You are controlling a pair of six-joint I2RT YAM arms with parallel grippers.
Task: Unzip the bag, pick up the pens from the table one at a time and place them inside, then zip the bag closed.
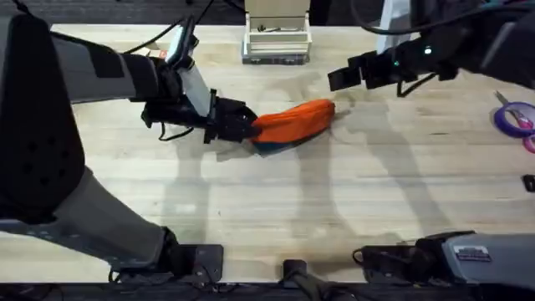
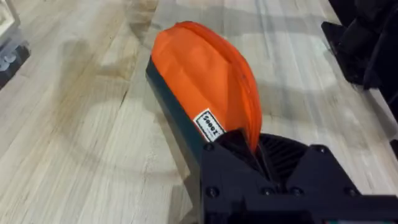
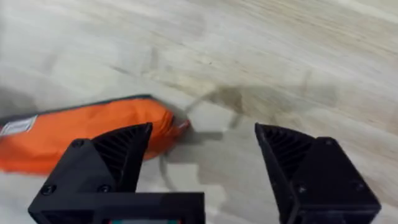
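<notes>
The left hand (image 1: 242, 125) pinches the bag's (image 1: 294, 121) 9 o'clock end on the table (image 1: 276, 209); the right hand (image 1: 338, 78), jaws spread wide, hovers at its 2 o'clock.

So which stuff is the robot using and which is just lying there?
Using:
- bright orange soft fabric pouch
- left gripper, shut on its end
- right gripper, open beside it

Lying about:
- white box
- purple tape ring

White rack (image 1: 277, 38) against dark backdrop
</notes>
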